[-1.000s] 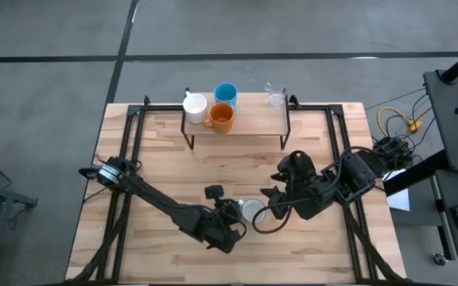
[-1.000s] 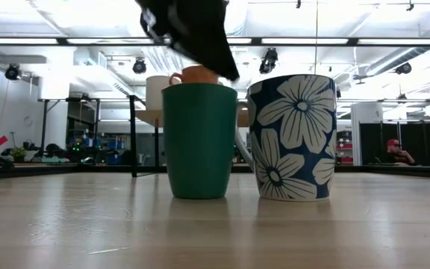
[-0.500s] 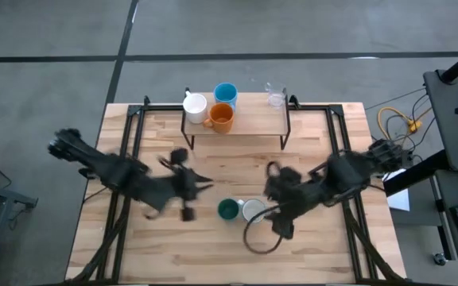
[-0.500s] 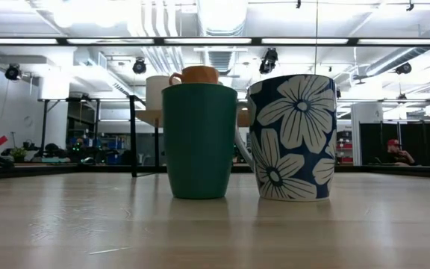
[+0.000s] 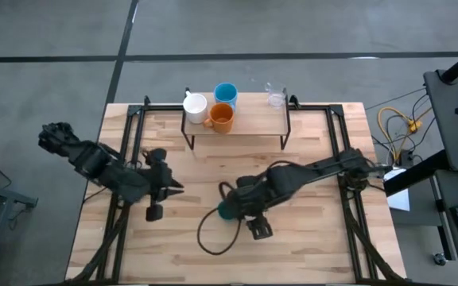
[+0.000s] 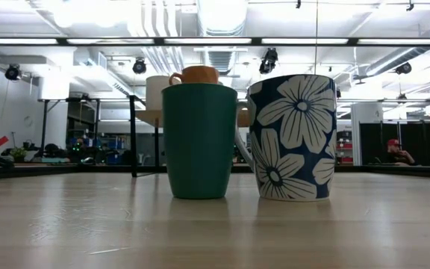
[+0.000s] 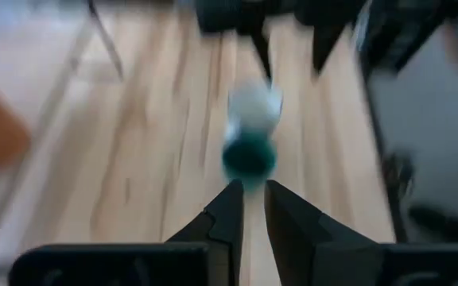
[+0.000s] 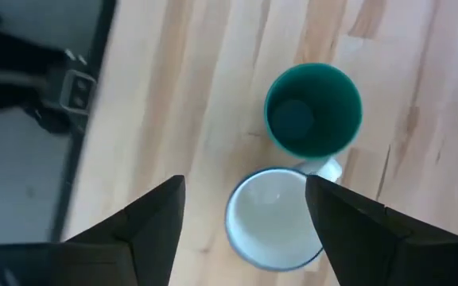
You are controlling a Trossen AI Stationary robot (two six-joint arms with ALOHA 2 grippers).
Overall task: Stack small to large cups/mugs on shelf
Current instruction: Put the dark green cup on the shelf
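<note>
High view: bench [image 5: 316, 238] carried the shelf [image 5: 253, 121] at its far edge, holding white mug [image 5: 195, 104], light blue mug [image 5: 226, 93], orange mug [image 5: 222, 117], clear glass [image 5: 276, 98]. Right hand [image 8: 241, 210] hung spread open over flowered mug [image 8: 273, 228] beside dark green cup [image 8: 313, 110], mid-bench. Left hand [image 7: 249, 208] sat nearly closed, empty, toward left edge.

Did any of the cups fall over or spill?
No. The dark green cup and the flowered mug stand upright, side by side on the table. The three mugs and the clear glass on the shelf look upright too.
</note>
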